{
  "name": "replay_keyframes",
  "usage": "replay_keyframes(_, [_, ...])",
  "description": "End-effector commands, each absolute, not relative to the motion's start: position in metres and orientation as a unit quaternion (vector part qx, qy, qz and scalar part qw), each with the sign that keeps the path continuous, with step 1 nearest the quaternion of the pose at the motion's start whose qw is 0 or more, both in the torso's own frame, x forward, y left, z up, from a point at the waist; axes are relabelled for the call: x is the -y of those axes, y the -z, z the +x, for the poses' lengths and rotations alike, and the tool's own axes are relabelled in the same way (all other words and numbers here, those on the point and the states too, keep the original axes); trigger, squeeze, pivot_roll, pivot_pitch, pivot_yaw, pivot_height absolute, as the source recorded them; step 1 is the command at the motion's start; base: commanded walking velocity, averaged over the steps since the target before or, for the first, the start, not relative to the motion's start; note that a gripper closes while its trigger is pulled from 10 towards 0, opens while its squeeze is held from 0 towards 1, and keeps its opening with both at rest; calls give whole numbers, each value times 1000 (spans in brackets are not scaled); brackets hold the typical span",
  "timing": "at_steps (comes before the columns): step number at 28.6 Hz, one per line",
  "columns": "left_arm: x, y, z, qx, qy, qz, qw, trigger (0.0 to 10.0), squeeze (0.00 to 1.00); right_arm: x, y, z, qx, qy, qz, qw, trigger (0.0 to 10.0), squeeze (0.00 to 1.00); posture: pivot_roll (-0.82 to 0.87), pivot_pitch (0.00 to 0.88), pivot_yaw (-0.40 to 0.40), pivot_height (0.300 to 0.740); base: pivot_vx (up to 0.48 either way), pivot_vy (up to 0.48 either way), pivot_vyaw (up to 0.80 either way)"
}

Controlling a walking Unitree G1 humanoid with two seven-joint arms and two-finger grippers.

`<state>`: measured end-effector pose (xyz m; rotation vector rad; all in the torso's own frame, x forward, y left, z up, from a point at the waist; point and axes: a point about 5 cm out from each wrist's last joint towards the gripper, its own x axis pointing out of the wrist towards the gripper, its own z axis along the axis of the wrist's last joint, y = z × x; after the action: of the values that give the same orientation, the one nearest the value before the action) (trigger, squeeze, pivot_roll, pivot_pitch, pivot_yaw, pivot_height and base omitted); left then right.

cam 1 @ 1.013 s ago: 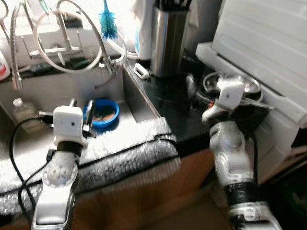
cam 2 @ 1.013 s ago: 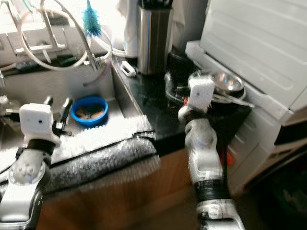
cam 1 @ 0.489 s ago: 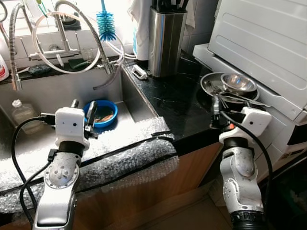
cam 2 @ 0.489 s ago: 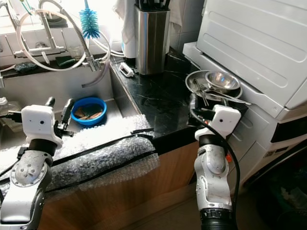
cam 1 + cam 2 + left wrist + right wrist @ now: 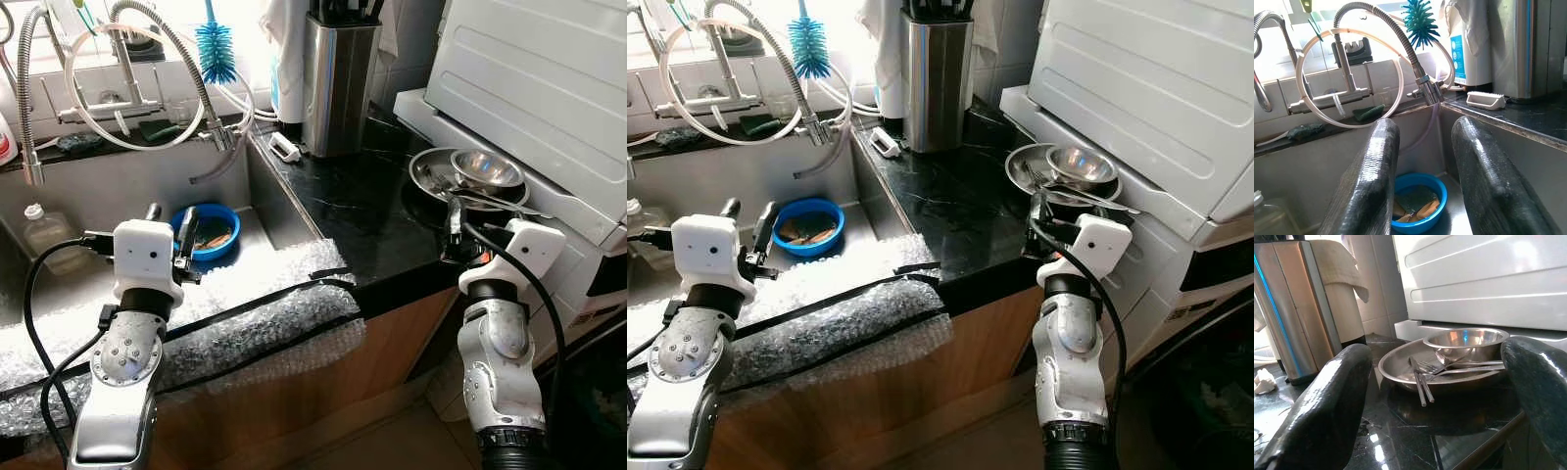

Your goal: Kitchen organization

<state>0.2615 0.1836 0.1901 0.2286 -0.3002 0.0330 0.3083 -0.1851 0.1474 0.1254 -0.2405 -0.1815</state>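
1. A steel plate [image 5: 436,176] sits on the black counter [image 5: 353,206] at about 2 o'clock in the head view, against the white appliance [image 5: 539,88]; it carries a small steel bowl [image 5: 1466,339], a fork [image 5: 1449,367] and other cutlery I cannot identify
2. The right gripper [image 5: 1440,396] is at the counter's front edge, just short of the plate, fingers spread wide with nothing between them; the plate lies in the gap beyond them
3. A blue bowl [image 5: 208,232] holding scraps or sponges rests in the steel sink [image 5: 88,196] at about 10 o'clock
4. The left gripper [image 5: 1422,186] hangs over the sink's front edge, aimed at the blue bowl, fingers parted and empty
5. Bubble wrap [image 5: 255,313] covers the front rim of the sink and counter
6. At 12 o'clock stand a steel knife block [image 5: 338,83], a blue bottle brush [image 5: 216,44] and the spring-neck faucet [image 5: 167,49]; a clear bottle [image 5: 44,230] sits at 9 o'clock in the sink
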Motion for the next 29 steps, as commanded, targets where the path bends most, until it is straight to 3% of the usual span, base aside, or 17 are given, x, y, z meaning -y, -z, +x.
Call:
replay_keyframes(1, [-178, -191, 264, 155, -11, 112, 981, 10000, 0, 191, -147, 318, 109, 87, 59, 988, 0, 0, -15, 0, -53, 740, 0, 0, 0])
replay_keyframes(6, [-177, -192, 265, 157, -11, 111, 981, 10000, 0, 196, -145, 326, 89, 89, 47, 991, 0, 0, -10, 0, -55, 740, 0, 0, 0])
replay_keyframes(7, [-177, -192, 265, 157, -11, 111, 981, 10000, 0, 196, -145, 326, 89, 90, 48, 991, 1412, 0, -10, 0, -55, 740, 0, 0, 0])
replay_keyframes(8, [-177, -192, 265, 157, -11, 112, 981, 10000, 0, 196, -145, 326, 90, 89, 48, 991, 8706, 0, -11, 0, -55, 740, 0, 0, 0])
replay_keyframes(9, [-177, -192, 265, 157, -11, 111, 981, 10000, 0, 196, -145, 327, 90, 87, 47, 991, 10000, 0, -11, 0, -55, 740, 0, 0, 0])
replay_keyframes(14, [-176, -192, 265, 159, -11, 110, 981, 10000, 0, 196, -143, 327, 92, 84, 52, 991, 10000, 0, -10, 0, -55, 740, 0, 0, 0])
replay_keyframes(15, [-176, -192, 265, 159, -11, 109, 981, 10000, 0, 195, -143, 327, 95, 81, 53, 991, 0, 0, -10, 0, -55, 740, 0, 0, 0])
replay_keyframes(20, [-175, -192, 265, 159, -10, 109, 981, 10000, 0, 195, -142, 329, 91, 79, 49, 992, 0, 0, -11, 0, -55, 740, 0, 0, 0])
replay_keyframes(21, [-175, -193, 265, 159, -10, 109, 981, 10000, 0, 196, -142, 329, 88, 80, 46, 992, 5961, 0, -12, 0, -55, 740, 0, 0, 0])
replay_keyframes(22, [-175, -193, 265, 160, -10, 109, 981, 10000, 0, 196, -142, 330, 88, 81, 45, 992, 10000, 0, -11, 0, -55, 740, 0, 0, 0])
replay_keyframes(29, [-174, -193, 265, 160, -10, 107, 981, 10000, 0, 203, -138, 339, 59, 93, 30, 993, 10000, 0, -6, 0, -55, 740, 0, 0, 0])
